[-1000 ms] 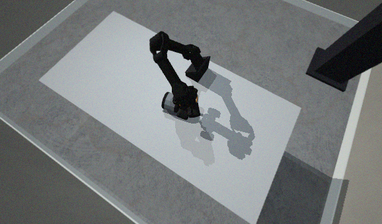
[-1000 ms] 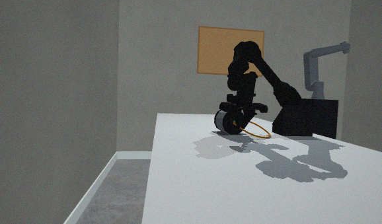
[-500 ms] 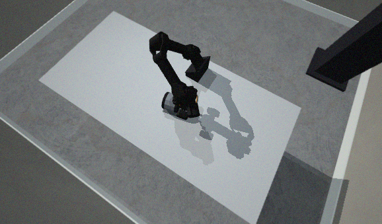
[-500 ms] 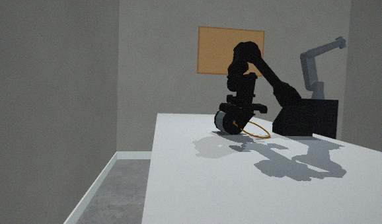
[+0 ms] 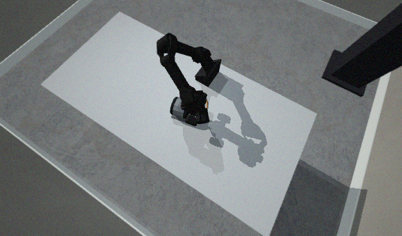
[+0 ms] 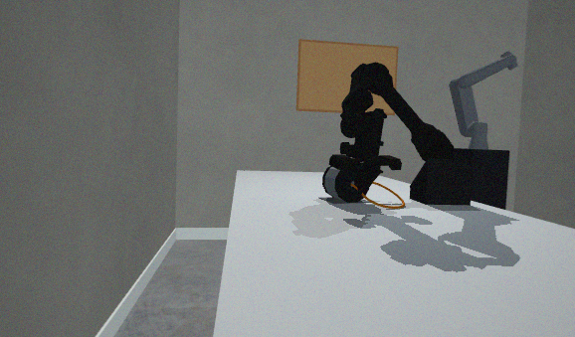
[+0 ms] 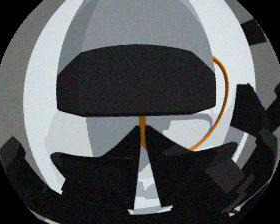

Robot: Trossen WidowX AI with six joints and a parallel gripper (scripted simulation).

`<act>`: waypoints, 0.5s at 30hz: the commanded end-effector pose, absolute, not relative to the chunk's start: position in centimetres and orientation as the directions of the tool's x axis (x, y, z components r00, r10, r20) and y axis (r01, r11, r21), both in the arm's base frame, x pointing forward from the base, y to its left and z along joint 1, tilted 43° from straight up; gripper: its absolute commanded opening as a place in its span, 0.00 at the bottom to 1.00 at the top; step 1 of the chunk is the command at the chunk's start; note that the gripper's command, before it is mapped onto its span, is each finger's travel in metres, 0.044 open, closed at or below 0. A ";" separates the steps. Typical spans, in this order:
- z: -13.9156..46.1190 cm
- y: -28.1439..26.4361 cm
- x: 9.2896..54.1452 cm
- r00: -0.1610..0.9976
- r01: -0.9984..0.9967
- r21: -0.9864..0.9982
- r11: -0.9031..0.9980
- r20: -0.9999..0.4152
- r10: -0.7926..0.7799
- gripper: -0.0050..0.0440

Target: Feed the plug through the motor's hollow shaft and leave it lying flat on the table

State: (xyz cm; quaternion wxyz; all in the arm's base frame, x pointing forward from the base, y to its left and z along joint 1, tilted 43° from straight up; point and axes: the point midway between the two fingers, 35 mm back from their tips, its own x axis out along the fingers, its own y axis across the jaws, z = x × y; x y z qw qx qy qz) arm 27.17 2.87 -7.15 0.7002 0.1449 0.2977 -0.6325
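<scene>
The motor (image 5: 178, 106) is a grey cylinder with a black end, lying on its side on the white mat; it also shows in the exterior view (image 6: 337, 181) and fills the upper wrist view (image 7: 138, 50). My gripper (image 5: 199, 118) (image 6: 359, 186) hangs right at the motor's black end, low over the mat. In the wrist view the fingers are shut on the thin orange cable (image 7: 144, 129), which runs from the motor's black face down between them. The rest of the cable loops on the mat to the right (image 6: 385, 197) (image 7: 220, 99). The plug is hidden.
The arm's black base block (image 6: 460, 176) stands close behind the motor on the right. A grey second arm (image 6: 473, 101) stands behind it. A dark beam (image 5: 368, 57) rises at the far right of the floor.
</scene>
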 end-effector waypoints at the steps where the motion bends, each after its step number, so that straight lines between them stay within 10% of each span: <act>1: -6.6 2.7 27.5 0.029 0.973 -0.168 0.160 -0.599 -0.800 0.10; 11: -6.6 2.7 27.5 0.029 0.973 -0.168 0.160 -0.599 -0.800 0.10; 15: -6.7 2.7 27.4 0.025 0.973 -0.169 0.158 -0.601 -0.799 0.30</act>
